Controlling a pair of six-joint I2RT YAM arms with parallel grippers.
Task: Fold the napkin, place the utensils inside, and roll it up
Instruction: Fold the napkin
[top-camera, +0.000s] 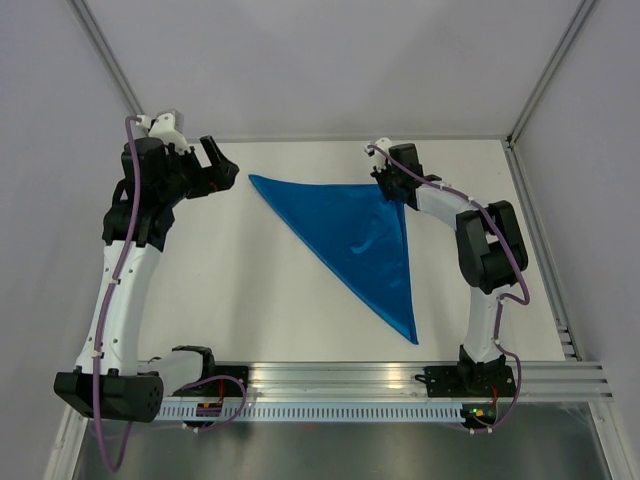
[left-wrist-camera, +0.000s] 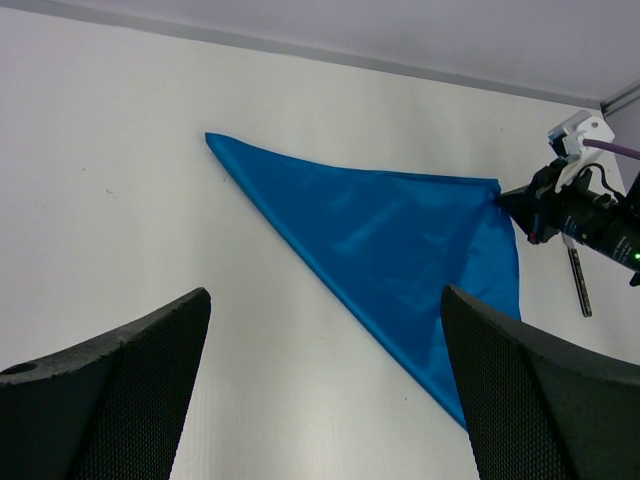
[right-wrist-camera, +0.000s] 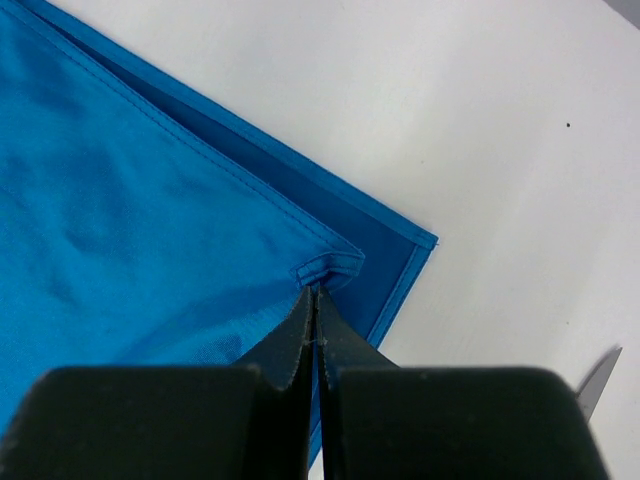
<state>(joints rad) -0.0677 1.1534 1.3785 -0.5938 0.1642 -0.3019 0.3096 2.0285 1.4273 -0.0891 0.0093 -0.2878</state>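
Napkin (top-camera: 365, 245) lies flat on the table (top-camera: 250, 300), folded into a triangle. The long folded edge runs from the far-left tip to the near tip, and the square corner sits at the right hand (top-camera: 388, 192).

Right hand is closed on that corner. Only the upper layer is seen pinched between the tips, with a small pucker raised at the hem; the lower layer's corner lies flat just beyond the tips, so the edges are not quite matched.

Knife (left-wrist-camera: 579, 285) lies on the table just past the right hand, on the side away from the cloth and under that arm. It is apart from the napkin's edge; its blade tip (right-wrist-camera: 600, 380) is caught at the lower right of the right wrist view.

Left hand (top-camera: 222, 168) is spread wide and holds nothing. It is held above bare table just outside the napkin's far-left tip, which is near but untouched.

Open room:
- broad bare table from the left hand along the long edge down to the rail (top-camera: 400, 378)
- a narrower bare strip beyond the right arm
- the wall (top-camera: 350, 70) is close behind both hands; little room on the far side
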